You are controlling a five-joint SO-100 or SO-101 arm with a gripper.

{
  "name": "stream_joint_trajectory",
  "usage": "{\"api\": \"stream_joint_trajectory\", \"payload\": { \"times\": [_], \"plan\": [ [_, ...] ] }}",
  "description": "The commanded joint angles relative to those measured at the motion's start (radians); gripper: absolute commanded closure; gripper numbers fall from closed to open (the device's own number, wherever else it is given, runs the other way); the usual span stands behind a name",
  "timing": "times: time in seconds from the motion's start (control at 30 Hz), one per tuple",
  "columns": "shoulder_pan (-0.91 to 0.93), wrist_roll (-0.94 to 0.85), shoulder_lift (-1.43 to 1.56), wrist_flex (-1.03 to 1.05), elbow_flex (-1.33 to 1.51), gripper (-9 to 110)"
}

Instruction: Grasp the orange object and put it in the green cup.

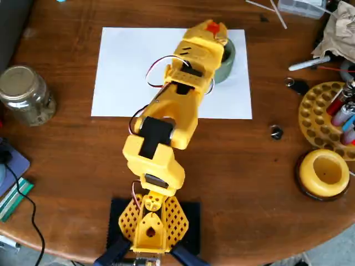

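1. On the white sheet of paper (127, 72), your yellow arm (166, 122) reached from its base clamp (150, 224), which sat well below the sheet's lower edge in the overhead view, diagonally up toward the sheet's upper right corner.
2. Your gripper (213, 30) sat at that upper right corner of the paper, just beside the sheet's top edge.
3. The orange object (212, 26) showed as a small bright patch between the yellow fingers at the gripper's tip, so the jaws appeared clamped on it; you could not see the contact itself from above.
4. The green cup (227, 58) stood on the paper's right part, just under and to the right of the gripper, with much of it hidden by the arm.
5. The orange piece lay near the cup's upper rim, but you could not tell its height above the sheet.
6. A glass jar (25, 94) stood off the paper's left edge on the brown wooden table (249, 166).
7. A round yellow holder (324, 173) rested well to the right of the paper's lower right corner, with a perforated yellow tray of pens (327, 119) above it.
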Motion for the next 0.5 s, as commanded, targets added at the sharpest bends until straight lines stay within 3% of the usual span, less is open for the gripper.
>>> {"api": "stream_joint_trajectory", "payload": {
  "times": [0.0, 0.47],
  "plan": [
    [0.020, -0.011, -0.028, -0.077, 0.011, 102],
    [0.002, -0.017, -0.163, -0.183, -0.015, 102]
  ]
}}
